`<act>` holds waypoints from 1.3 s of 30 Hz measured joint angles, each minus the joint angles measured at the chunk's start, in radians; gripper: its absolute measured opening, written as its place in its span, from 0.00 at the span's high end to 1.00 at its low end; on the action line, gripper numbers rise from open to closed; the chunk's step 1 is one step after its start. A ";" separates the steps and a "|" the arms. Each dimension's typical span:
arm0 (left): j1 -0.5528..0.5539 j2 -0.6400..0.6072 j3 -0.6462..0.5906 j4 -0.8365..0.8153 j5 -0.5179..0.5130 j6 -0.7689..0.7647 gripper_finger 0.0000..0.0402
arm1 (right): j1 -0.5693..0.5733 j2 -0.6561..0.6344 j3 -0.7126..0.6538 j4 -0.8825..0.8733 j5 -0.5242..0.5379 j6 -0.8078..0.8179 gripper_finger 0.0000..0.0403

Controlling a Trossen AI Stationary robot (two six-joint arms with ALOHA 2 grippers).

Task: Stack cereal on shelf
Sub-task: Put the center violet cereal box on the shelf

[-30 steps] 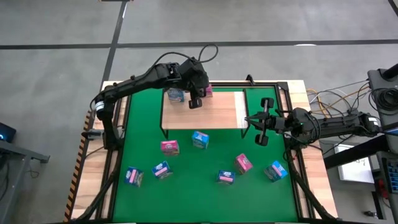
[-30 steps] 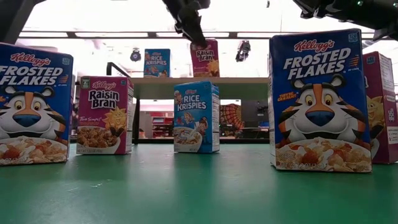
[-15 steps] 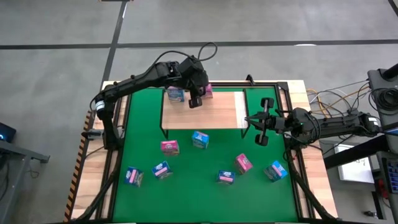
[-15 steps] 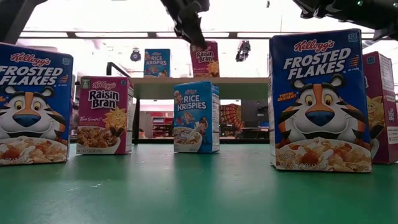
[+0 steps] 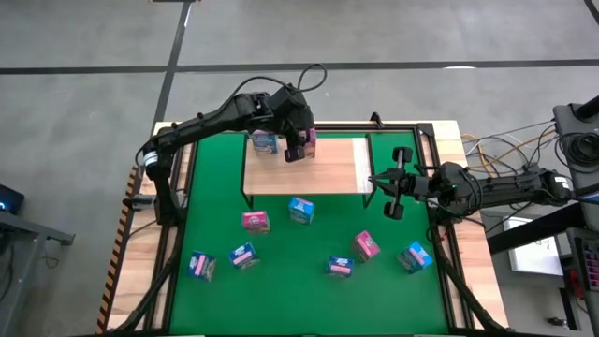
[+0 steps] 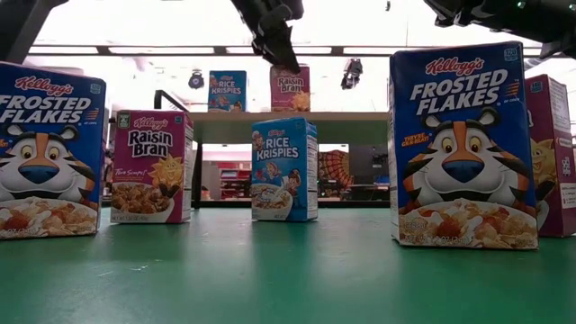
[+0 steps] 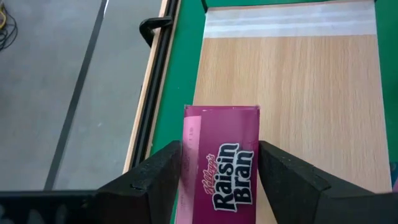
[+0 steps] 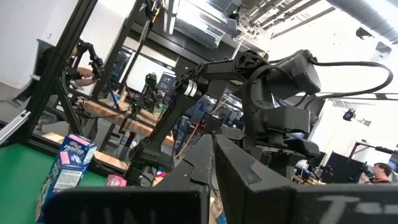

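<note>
near row: two Frosted Flakes boxes [image 6: 463,144] fill the left and right foreground of the low view, standing on the green mat [image 5: 215,197]; a pink Raisin Bran box [image 6: 149,166] and a Rice Krispies box [image 6: 283,169] stand just behind, centre-left and centre.
loose count: seven boxes on the mat in the lower half of the high view, two on the shelf.
shelf: light-wood board [image 5: 332,168] upper centre of the high view, black frame, raised on legs; one light blue box [image 5: 265,143] at its far left.
change: the pink box [image 7: 221,167] now sits lower than a second ago, base on the board in the low view; left gripper [image 5: 299,142] jaws have spread and stand just off both sides of it.
meaning: looks like the second box is placed and being released; seven left.
right gripper: [image 5: 391,194] waits at the shelf's right end, jaws pressed together, empty.
surface: pale wooden bench [image 5: 468,253] shows around the mat.
room: grey floor, ceiling lights, racks far behind.
</note>
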 joint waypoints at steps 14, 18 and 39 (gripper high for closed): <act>-0.014 -0.001 0.148 -0.114 0.003 0.010 0.52 | 0.000 0.000 0.000 0.000 0.000 -0.002 0.98; -0.014 -0.001 0.163 -0.130 0.007 0.003 0.50 | 0.000 0.000 0.000 0.000 0.000 -0.001 0.98; 0.026 0.068 0.127 -0.124 0.000 0.063 0.31 | 0.000 0.000 0.000 -0.001 0.000 -0.002 0.98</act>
